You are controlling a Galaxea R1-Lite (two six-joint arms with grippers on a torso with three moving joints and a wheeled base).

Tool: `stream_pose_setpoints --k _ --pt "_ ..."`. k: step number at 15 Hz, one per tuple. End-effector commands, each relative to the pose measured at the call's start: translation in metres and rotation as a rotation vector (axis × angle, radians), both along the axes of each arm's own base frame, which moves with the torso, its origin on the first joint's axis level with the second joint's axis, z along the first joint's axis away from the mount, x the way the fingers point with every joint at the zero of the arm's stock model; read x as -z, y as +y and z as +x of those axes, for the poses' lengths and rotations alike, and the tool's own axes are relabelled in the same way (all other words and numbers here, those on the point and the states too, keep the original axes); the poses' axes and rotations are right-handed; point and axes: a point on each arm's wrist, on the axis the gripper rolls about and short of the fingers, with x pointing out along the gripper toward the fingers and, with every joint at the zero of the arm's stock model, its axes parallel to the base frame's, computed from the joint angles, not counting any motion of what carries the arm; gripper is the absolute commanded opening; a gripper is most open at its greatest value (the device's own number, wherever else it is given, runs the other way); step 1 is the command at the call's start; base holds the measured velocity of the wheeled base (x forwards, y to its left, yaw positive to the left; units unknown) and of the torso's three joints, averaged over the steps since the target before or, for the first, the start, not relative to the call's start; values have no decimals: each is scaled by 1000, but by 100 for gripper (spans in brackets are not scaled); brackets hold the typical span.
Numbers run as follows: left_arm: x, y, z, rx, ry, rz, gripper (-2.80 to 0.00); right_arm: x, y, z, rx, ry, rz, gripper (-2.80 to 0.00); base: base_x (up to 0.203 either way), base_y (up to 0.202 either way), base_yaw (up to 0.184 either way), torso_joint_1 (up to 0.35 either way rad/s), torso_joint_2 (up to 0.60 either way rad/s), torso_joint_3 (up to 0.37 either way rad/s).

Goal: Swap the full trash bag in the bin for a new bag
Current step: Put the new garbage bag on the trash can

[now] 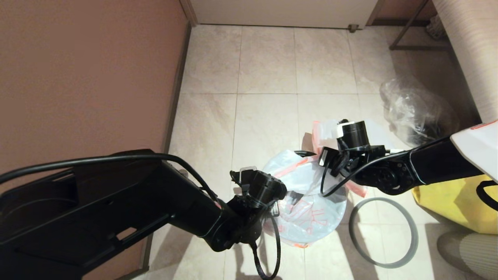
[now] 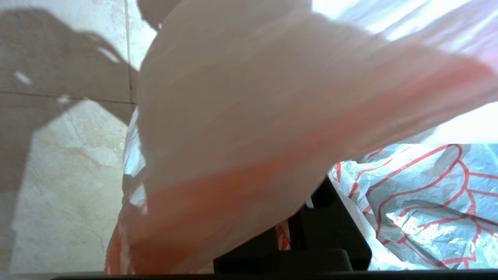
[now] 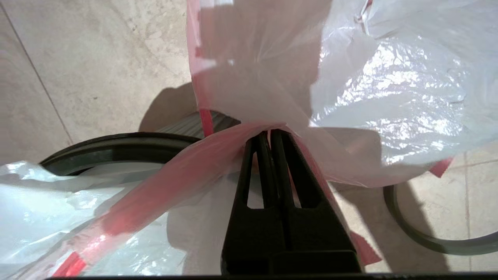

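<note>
Translucent white plastic with an orange-pink edge and an orange leaf-vein drawing, the new bag (image 1: 307, 202), lies draped over the mouth of the bin (image 1: 301, 153), of which only a dark arc of rim shows at the far side. On the near-left side of the bin, the left gripper (image 1: 277, 205) has its fingers closed on the bag's edge; in the left wrist view a fold of the plastic (image 2: 241, 128) hangs bunched across the lens, hiding the fingertips. Just right of the bin, a thin grey rim ring (image 1: 383, 232) lies flat on the tiled floor (image 1: 268, 66), apart from the bin. On the far-right side of the bin, the right gripper (image 1: 327, 157) pinches the bag's edge; the right wrist view shows its fingers (image 3: 268, 155) pressed together on the gathered orange-pink hem. Right of the ring sits a yellow fabric sack (image 1: 455, 206). Beyond the bin to the right rests a clear bag with dark contents (image 1: 418, 112).
</note>
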Motion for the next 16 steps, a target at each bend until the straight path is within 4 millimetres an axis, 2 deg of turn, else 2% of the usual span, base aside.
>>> stream_pose_setpoints --k 1,5,10,13,16 --pt "4 -1 -2 5 9 4 -280 -8 1 -5 -17 2 26 -280 0 0 0 0 0 0" --pt "6 -2 -3 13 14 9 -280 -15 -1 -8 -16 -9 34 -280 0 0 0 0 0 0" --pt "12 -3 -3 21 25 20 -280 -26 -8 -37 -22 61 78 -280 0 0 0 0 0 0" --pt "15 -4 -2 23 30 25 -280 -13 -6 -62 -82 147 103 -280 0 0 0 0 0 0" --pt "13 -7 -6 41 31 18 -280 -14 1 -61 -164 164 148 -280 0 0 0 0 0 0"
